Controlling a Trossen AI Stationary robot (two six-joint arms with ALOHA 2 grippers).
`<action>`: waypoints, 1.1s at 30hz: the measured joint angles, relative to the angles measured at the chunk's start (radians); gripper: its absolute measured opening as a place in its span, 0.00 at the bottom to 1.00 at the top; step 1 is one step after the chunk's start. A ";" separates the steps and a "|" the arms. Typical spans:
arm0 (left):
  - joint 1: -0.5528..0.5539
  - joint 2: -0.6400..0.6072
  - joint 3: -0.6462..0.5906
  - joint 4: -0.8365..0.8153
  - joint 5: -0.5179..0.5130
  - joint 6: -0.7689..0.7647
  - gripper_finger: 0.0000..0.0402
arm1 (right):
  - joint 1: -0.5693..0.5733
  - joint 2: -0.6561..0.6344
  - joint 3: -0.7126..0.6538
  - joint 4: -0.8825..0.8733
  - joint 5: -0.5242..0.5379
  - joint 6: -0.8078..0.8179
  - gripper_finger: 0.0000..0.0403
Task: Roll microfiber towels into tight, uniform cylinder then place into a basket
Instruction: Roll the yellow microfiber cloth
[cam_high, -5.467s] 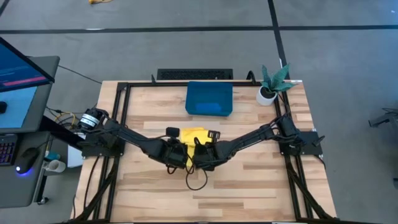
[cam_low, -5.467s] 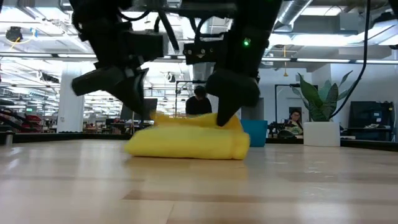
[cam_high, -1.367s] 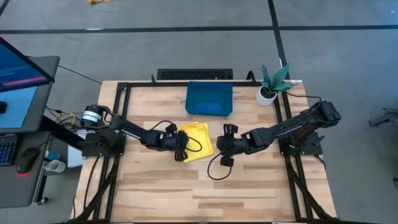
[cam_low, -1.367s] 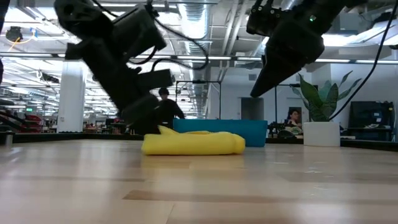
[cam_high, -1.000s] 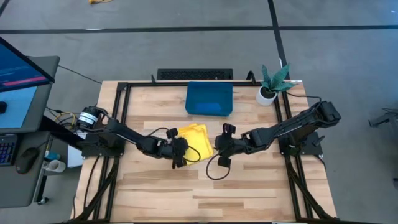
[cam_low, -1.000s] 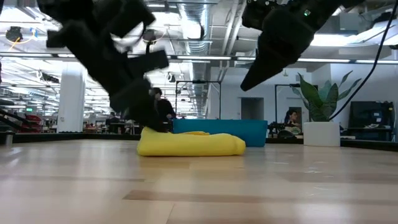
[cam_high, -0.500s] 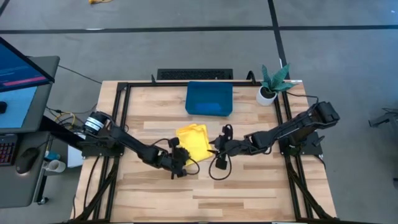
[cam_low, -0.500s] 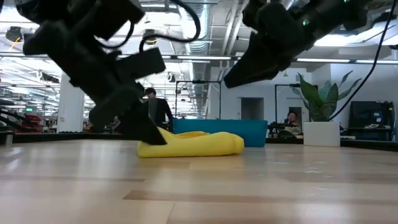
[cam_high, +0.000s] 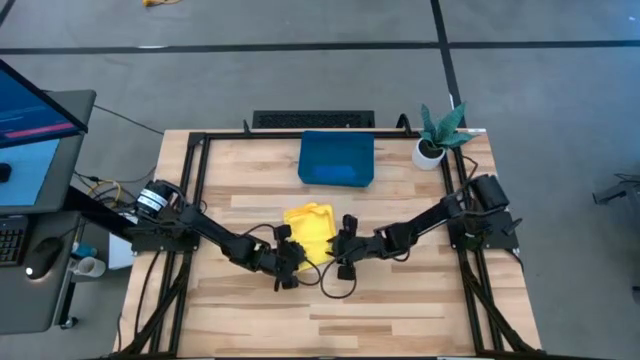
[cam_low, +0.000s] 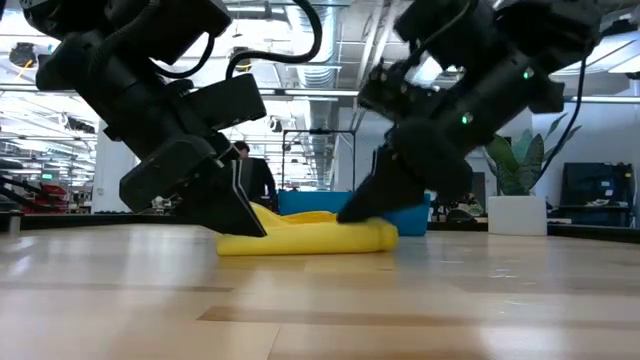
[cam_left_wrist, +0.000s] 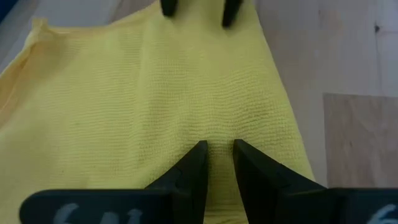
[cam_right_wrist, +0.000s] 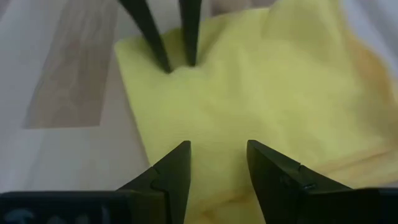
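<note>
Towel lies before the basket, between both arms.

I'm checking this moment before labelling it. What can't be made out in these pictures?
- Inside of the basket: low view shows only a strip of its wall behind the yellow towel.
- A blue towel: not distinguishable anywhere; the high view shows only blue in the basket.
- Towel's underside and how tightly it is rolled: hidden by its own folds.
- Whether the left gripper pinches cloth: fingertips merely rest on it.
- Right gripper: open over the towel.
</note>
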 joint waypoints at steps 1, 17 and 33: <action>0.000 0.000 0.000 -0.002 0.006 0.000 0.18 | -0.001 0.010 0.006 -0.012 -0.015 0.006 0.44; -0.019 -0.015 0.013 -0.072 0.086 0.036 0.18 | 0.003 0.023 0.041 -0.124 -0.185 0.165 0.44; -0.181 -0.163 0.088 -0.411 -0.113 0.012 0.18 | 0.091 -0.125 0.140 -0.342 -0.155 0.074 0.44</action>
